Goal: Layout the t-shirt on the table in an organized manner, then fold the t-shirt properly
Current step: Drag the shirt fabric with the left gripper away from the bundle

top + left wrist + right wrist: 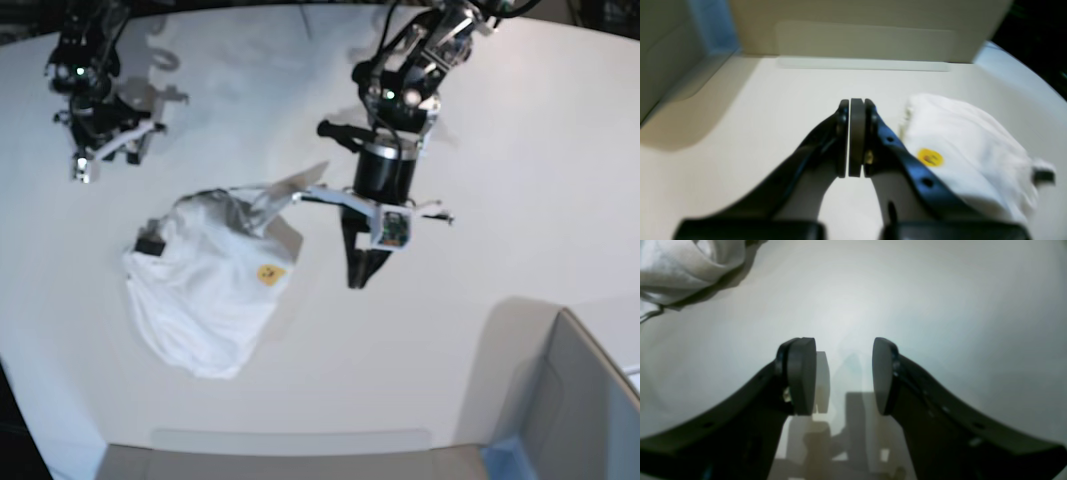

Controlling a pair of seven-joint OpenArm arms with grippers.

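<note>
The white t-shirt [205, 295] lies crumpled in a heap on the white table [520, 150], left of centre. A small round yellow tag [267, 272] and a black label [150, 245] show on it. My left gripper [355, 278] is held high above the table, tilted well forward, just right of the heap, apart from it. In the left wrist view the left gripper [857, 101] is shut, pads pressed together with nothing between them, and the t-shirt [973, 143] with its tag [930, 157] lies to its right. My right gripper [843, 343] stands open over bare table, the t-shirt [680, 266] at that view's top left.
A grey box with a blue edge [570, 400] stands at the near right corner, also seen as the grey box [660, 66] in the left wrist view. A pale strip [290, 440] runs along the near table edge. The right arm [100, 130] hangs at the far left.
</note>
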